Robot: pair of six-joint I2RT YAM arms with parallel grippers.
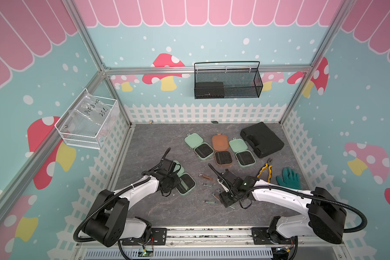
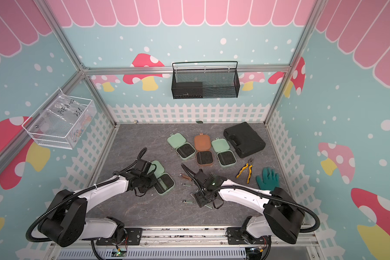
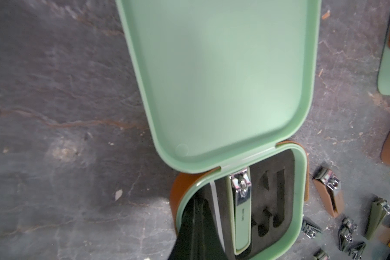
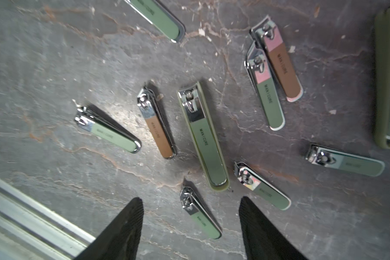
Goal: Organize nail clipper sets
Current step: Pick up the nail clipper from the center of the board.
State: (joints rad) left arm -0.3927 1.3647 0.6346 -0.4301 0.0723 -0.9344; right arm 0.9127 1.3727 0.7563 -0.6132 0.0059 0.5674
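Nearest: my right gripper (image 4: 190,200) hovers low over the table (image 4: 54,67), fingers spread wide, holding nothing. A small green clipper (image 4: 199,213) lies flat right under the gap. The big green clipper (image 4: 204,137) is just past it, with others scattered close by, two of them overlapping. Handling guess: light, stiff metal, slick chrome, very thin and lying flat, so likely to skid or flip when nudged. Best hold is across the narrow sides at mid-body, on the coloured face, not the shiny lever end.

Left and a bit farther: my left gripper (image 3: 196,209) is closed, tip dipped into the base of the near mint case (image 1: 186,183), which lies open. Can't tell if it pinches anything. One large clipper (image 3: 242,213) already sits in the black insert (image 3: 254,180); the other slots are empty.

Farther, centre-right: three more open cases in a row, left mint case (image 1: 198,146), brown case (image 1: 222,150), right mint case (image 1: 242,152). Their inserts look empty from here. Probably light plastic with floppy hinged lids; take them by the rim.

Far right: black tool case (image 1: 261,139), not part of the sorting.
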